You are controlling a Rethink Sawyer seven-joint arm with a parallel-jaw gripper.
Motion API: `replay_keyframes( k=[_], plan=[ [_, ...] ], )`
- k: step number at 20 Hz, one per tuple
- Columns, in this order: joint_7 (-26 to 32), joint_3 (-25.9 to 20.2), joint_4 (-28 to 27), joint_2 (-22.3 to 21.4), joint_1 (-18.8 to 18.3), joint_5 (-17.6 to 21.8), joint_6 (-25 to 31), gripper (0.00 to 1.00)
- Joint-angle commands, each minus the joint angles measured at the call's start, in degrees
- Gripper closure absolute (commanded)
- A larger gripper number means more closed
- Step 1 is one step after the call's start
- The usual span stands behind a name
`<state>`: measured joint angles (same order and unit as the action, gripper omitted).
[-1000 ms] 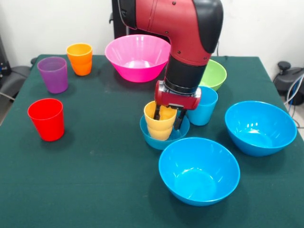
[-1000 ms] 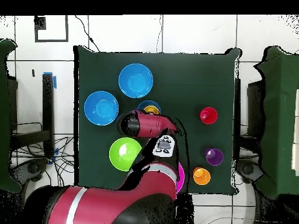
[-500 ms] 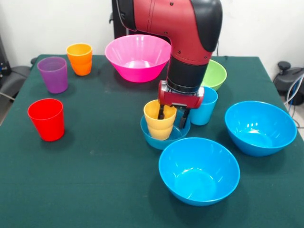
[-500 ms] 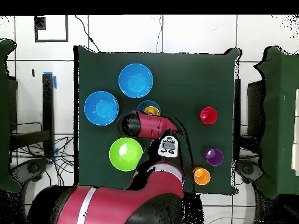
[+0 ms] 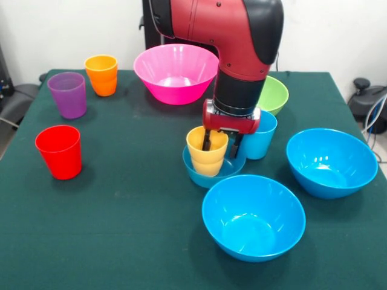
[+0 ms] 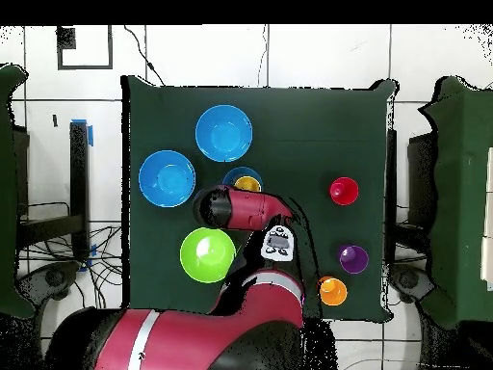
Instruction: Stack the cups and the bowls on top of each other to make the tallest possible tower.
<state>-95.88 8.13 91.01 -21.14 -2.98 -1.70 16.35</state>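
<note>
Front view: gripper [image 5: 220, 147] is open astride the rim of the yellow cup [image 5: 207, 151] – one finger inside – while it's sitting upright in the small bowl [image 5: 199, 173]. I'd be nudging it along with the open gripper, then lifting straight up.

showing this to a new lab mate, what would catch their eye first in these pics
The big red and black arm drops into the middle of the green table, its gripper with one finger inside the yellow-orange cup that stands in the small blue bowl. Next come the large pink bowl at the far edge and two large blue bowls at the near right.
</note>
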Motion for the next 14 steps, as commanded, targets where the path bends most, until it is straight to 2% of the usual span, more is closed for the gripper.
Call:
replay_keyframes(
  k=[1, 14],
  plan=[
    [-5.8, -8.1, 1.7, 0.4, -0.7, -0.9, 6.2, 0.00],
    [-6.7, -9.4, 3.9, -1.7, -1.3, -0.4, 3.0, 0.00]
  ],
)
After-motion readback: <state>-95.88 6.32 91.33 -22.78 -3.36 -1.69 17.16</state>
